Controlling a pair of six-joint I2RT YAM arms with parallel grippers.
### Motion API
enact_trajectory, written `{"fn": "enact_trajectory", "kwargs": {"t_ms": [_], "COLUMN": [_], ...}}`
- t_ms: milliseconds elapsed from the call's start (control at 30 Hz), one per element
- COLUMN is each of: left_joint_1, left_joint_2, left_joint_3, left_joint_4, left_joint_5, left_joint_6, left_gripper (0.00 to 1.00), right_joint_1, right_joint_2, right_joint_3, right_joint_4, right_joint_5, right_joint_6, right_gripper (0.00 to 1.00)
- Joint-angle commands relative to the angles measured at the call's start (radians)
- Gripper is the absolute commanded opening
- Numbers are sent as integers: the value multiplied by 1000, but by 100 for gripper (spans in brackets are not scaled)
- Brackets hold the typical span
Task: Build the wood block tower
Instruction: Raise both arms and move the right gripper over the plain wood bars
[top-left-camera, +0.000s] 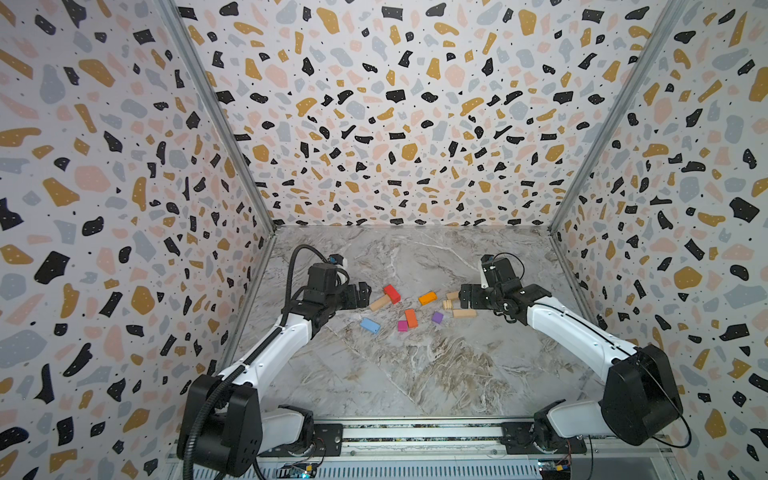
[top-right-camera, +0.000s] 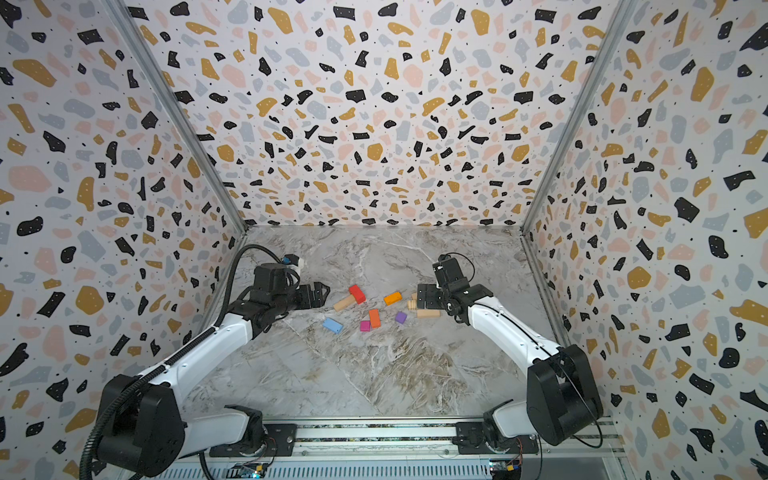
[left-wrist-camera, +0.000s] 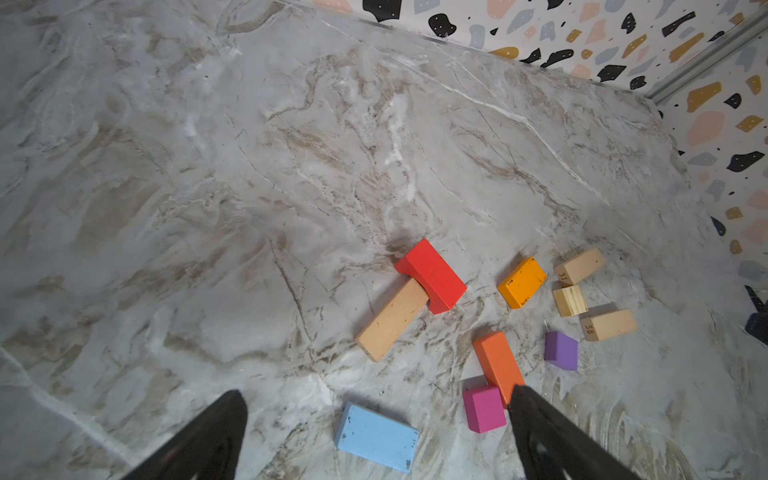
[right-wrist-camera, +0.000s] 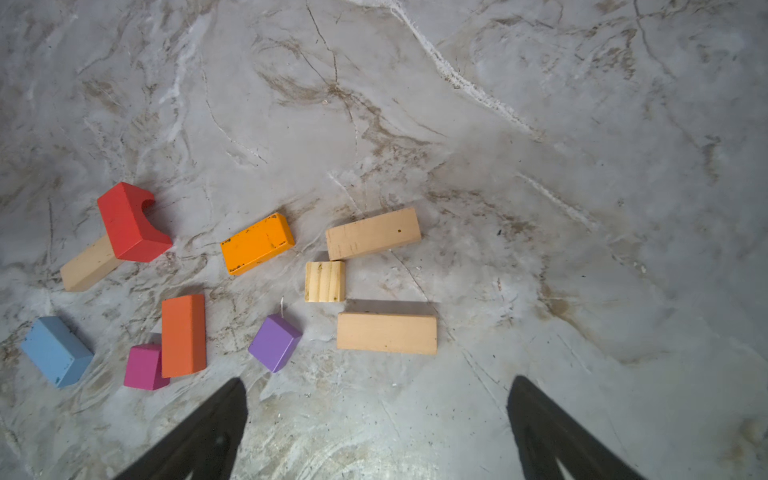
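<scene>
The wood blocks lie loose on the marble table (top-left-camera: 415, 374) between my grippers, and no tower is in view. A red arch (top-left-camera: 391, 293) rests over one end of a tan bar (top-left-camera: 377, 304). Near them lie a yellow-orange block (top-left-camera: 427, 298), an orange bar (top-left-camera: 410, 318) touching a magenta cube (top-left-camera: 402, 326), a purple cube (top-left-camera: 437, 318) and a light blue block (top-left-camera: 370, 325). A tan cube (right-wrist-camera: 325, 281) sits between two tan bars (right-wrist-camera: 372, 233) (right-wrist-camera: 386, 333). My left gripper (left-wrist-camera: 376, 390) is open above the blue block (left-wrist-camera: 377, 436). My right gripper (right-wrist-camera: 378, 379) is open and holds nothing.
Patterned walls (top-left-camera: 124, 208) close in the table on the left, back and right. The arms' bases sit on a rail (top-left-camera: 415, 434) along the front edge. Bare marble lies between the blocks and the rail.
</scene>
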Motion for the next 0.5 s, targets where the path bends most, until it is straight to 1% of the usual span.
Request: {"fn": "enact_trajectory", "kwargs": {"t_ms": [0, 133, 200, 300, 367, 467], "left_joint_1": [-5, -5, -6, -6, -6, -5], "left_joint_2": [-25, -21, -15, -30, -34, -33], "left_joint_3": [19, 12, 14, -4, -6, -4], "left_joint_4": [1, 10, 9, 35, 38, 36], "left_joint_5": [46, 73, 92, 116, 111, 111], "left_joint_6": [37, 34, 34, 22, 22, 26], "left_gripper": [99, 99, 97, 97, 97, 97], "right_joint_1": [18, 33, 42, 58, 65, 72], "right_joint_2": [-2, 32, 55, 85, 103, 145], "right_joint_3": [31, 46, 51, 50, 51, 62], "right_joint_4": [-26, -8, 7, 29, 41, 38], "right_joint_5": [41, 41, 29, -9, -31, -23], "right_joint_6": [60, 58, 47, 28, 20, -7], "right_gripper": [98, 91, 91, 91, 90, 90]}}
